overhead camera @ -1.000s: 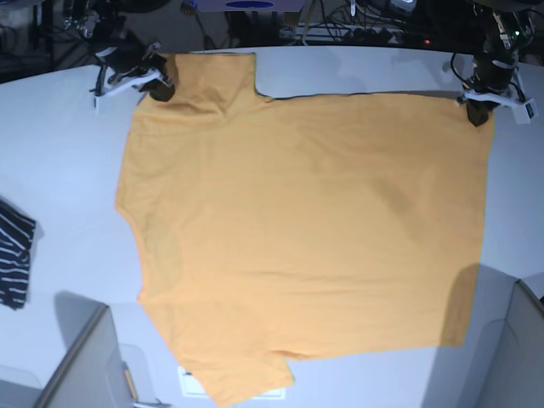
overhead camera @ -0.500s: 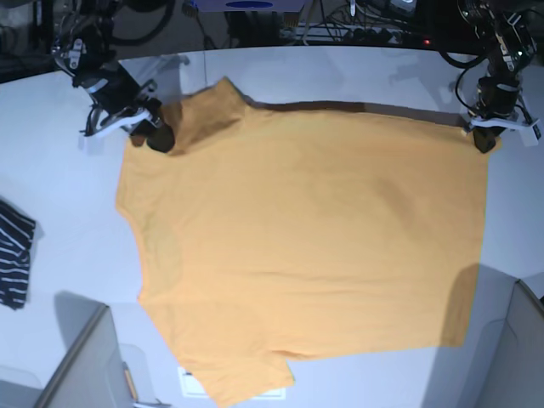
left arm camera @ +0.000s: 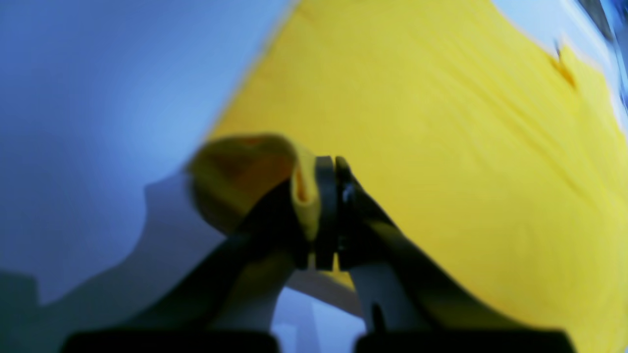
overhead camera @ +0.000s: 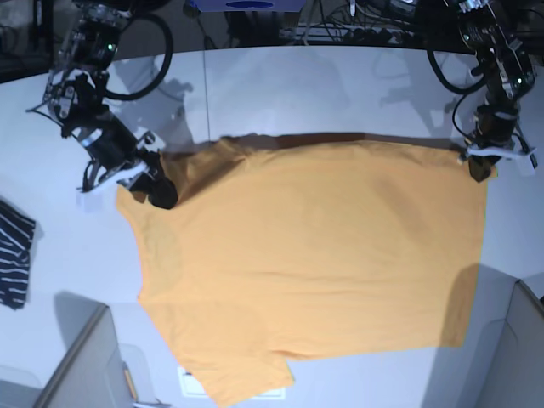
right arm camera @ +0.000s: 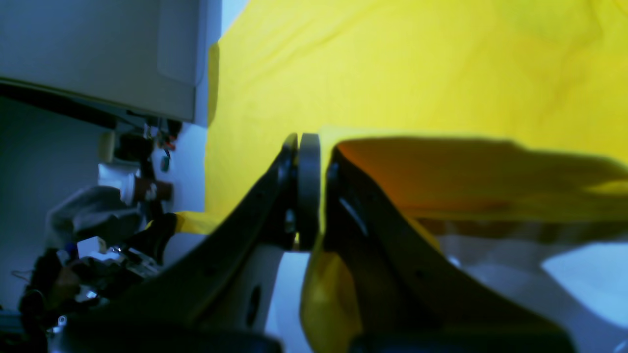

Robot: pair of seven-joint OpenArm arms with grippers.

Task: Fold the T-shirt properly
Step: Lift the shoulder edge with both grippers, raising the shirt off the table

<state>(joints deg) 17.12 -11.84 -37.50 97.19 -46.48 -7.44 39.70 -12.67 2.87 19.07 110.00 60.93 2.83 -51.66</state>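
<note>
The orange-yellow T-shirt (overhead camera: pixel 314 255) lies spread over the white table, its far edge lifted and carried toward the near side. My right gripper (overhead camera: pixel 160 195) at the shirt's far left corner is shut on the cloth; in the right wrist view the right gripper (right arm camera: pixel 314 196) pinches a lifted fold of the T-shirt (right arm camera: pixel 441 73). My left gripper (overhead camera: pixel 478 166) at the far right corner is shut on the hem; the left wrist view shows the left gripper (left arm camera: pixel 326 211) clamped over a bunched bit of the T-shirt (left arm camera: pixel 441 122).
A dark striped garment (overhead camera: pixel 13 255) lies at the table's left edge. Grey panels (overhead camera: pixel 81 365) stand at the near left and near right (overhead camera: pixel 514 357) corners. Cables and gear line the back edge (overhead camera: pixel 340 30). A white paper (overhead camera: pixel 191 382) peeks out under the lower sleeve.
Both grippers have pulled the far edge of the shirt toward the near side, folding it over. The upper sleeve has collapsed under the fold and more bare table shows behind.
</note>
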